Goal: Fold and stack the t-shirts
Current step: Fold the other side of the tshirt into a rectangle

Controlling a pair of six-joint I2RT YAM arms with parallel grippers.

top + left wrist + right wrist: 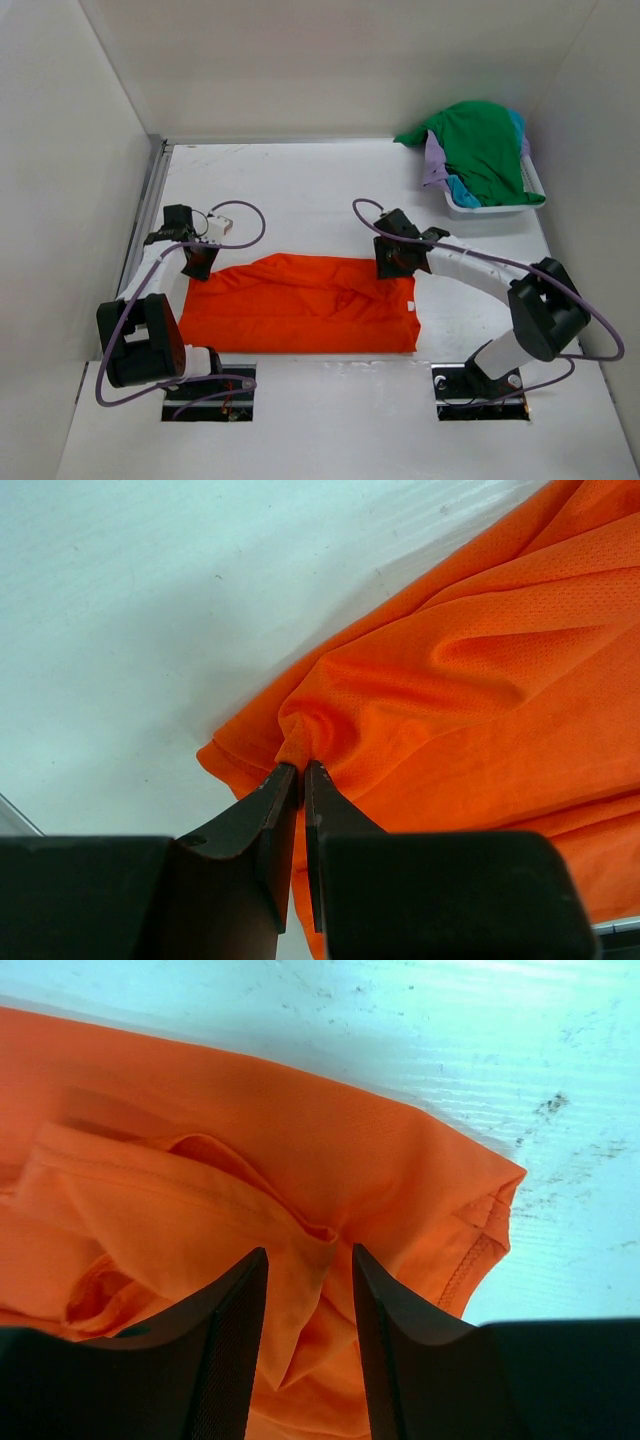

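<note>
The orange t-shirt (300, 305) lies spread and wrinkled on the white table, near the front. My left gripper (197, 265) is at its far left corner, shut on a pinched fold of the orange cloth (420, 680); the tips (301, 767) meet on it. My right gripper (392, 262) is over the shirt's far right corner and stands open (309, 1253). A loose fold of orange cloth (200, 1160) lies between and below its fingers, not pinched. The green t-shirt (480, 145), a lavender one (433, 160) and a teal one (460, 190) are heaped in the basket.
A white basket (500, 208) sits at the far right corner of the table, against the right wall. White walls close in the table on the left, back and right. Purple cables loop from both arms.
</note>
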